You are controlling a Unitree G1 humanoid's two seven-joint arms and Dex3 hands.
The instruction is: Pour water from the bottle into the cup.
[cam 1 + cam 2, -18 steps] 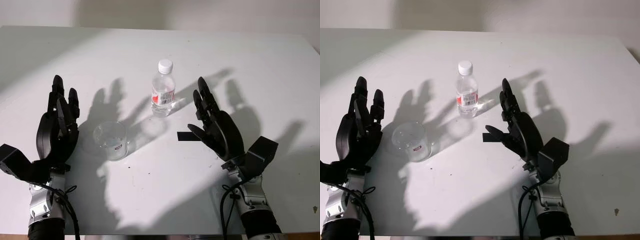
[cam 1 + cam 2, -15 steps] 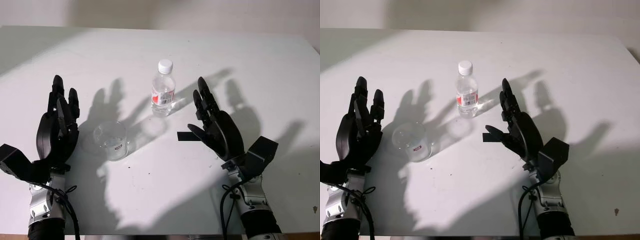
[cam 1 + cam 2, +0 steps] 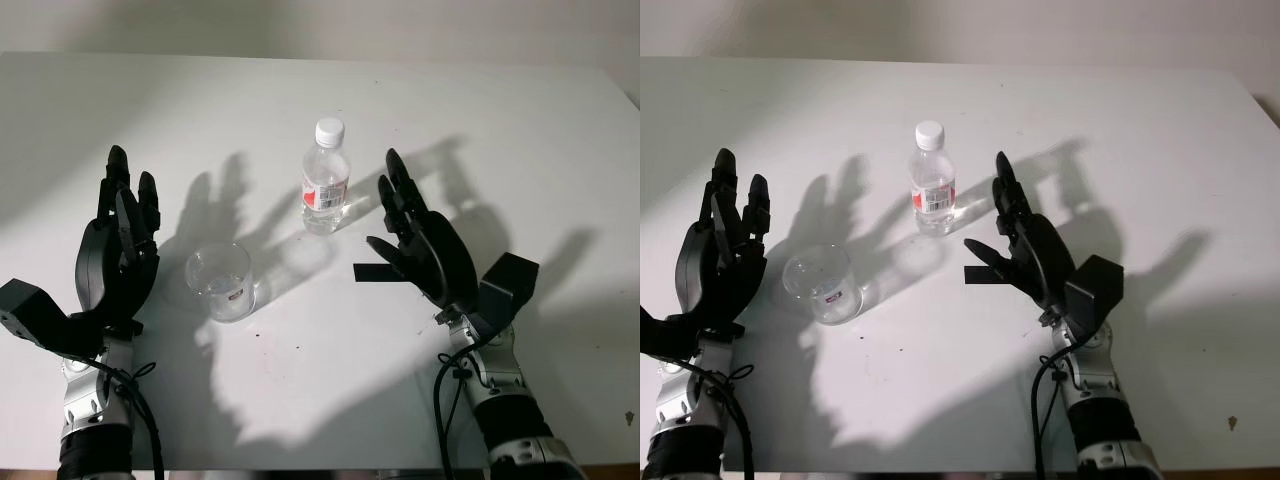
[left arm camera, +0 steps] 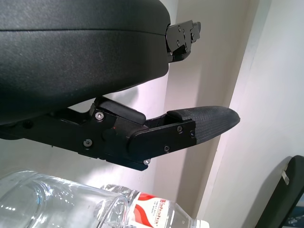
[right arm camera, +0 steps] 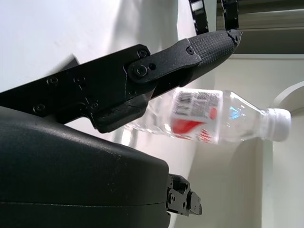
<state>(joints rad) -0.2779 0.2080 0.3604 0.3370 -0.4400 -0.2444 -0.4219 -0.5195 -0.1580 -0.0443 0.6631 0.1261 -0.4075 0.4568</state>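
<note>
Flanking bottle [image 3: 326,176] and cup [image 3: 222,281], left hand [image 3: 118,255], right hand [image 3: 420,250] open.

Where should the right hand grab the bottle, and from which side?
Probably the labelled middle of the bottle, approached from the robot's right: it stands upright and capped, the open right hand is already beside it, and the cup sits on the other side.

Both hands, the left hand [image 3: 118,260] and the right hand [image 3: 420,250], are matte black with broad smooth shells and three jointed fingers each. The fingertips [image 5: 216,45] carry a fine textured pad, and small round screws dot the finger links. Boxy black blocks sit at the wrists, above silver-grey metal forearm sections. Thin black cables loop beside each forearm, seemingly running toward the wrists.
</note>
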